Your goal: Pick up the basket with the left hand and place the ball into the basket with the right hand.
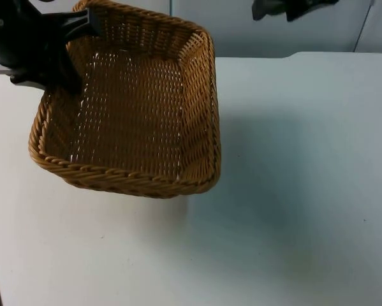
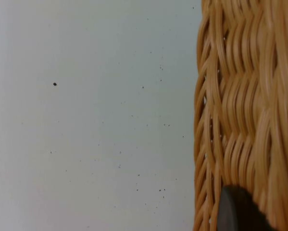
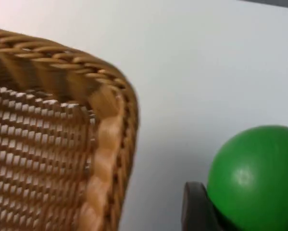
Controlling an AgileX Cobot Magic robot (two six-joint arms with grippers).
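The woven tan basket (image 1: 200, 115) hangs tilted above the table at the left, with nothing inside it. My left gripper (image 1: 82, 29) is shut on its far left rim. The left wrist view looks down the basket's outer wall (image 2: 244, 106), with a black fingertip (image 2: 235, 211) pressed against the weave. My right gripper (image 1: 286, 9) is high at the back right, beyond the basket. In the right wrist view the green ball (image 3: 256, 178) sits against a black fingertip (image 3: 195, 208), held off the table just beside the basket's rim (image 3: 105, 120).
The white table (image 1: 293, 191) stretches bare to the right and in front of the basket. The grey partition wall (image 1: 242, 32) closes off the back edge.
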